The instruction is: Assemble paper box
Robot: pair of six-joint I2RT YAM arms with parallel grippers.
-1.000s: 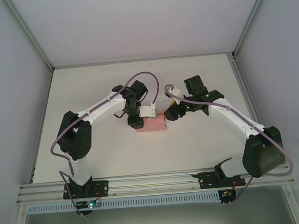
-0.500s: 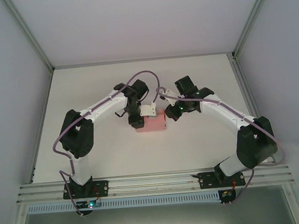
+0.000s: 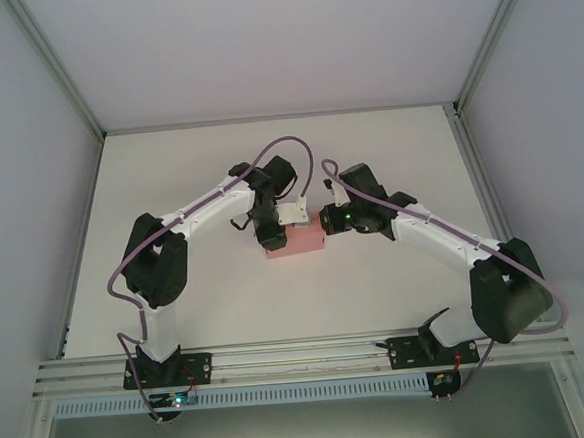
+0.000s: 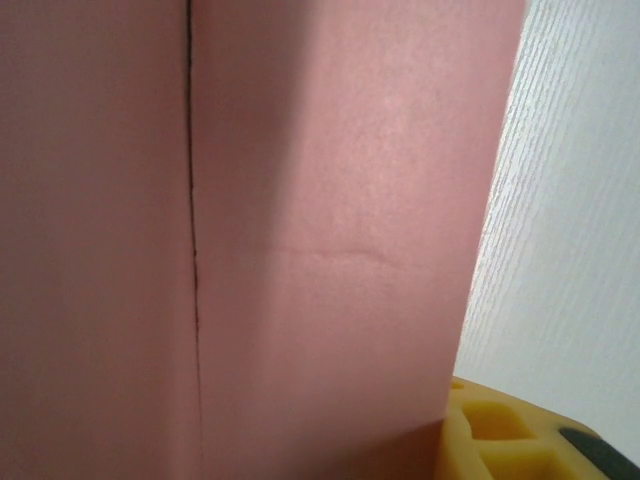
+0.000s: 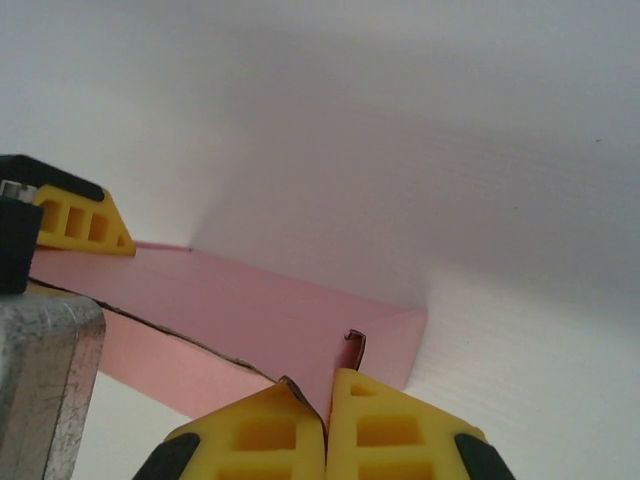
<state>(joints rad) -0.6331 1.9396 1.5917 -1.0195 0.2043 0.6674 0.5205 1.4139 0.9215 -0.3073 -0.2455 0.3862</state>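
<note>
White table [image 3: 170, 187] bears the paper box [image 3: 302, 241], right claw [image 5: 327, 425] pinching its flap, left claw [image 3: 271, 243] state unclear.

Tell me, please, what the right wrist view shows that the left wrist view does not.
Right wrist view: the right gripper, yellow fingertips closed on the near edge of the pink paper box, its corner with a small raised tab, and a yellow finger of the left gripper at its far end. Left wrist view: a dark vertical slit and faint crease in the pink face. Both: the box, a yellow finger, the white table.
</note>
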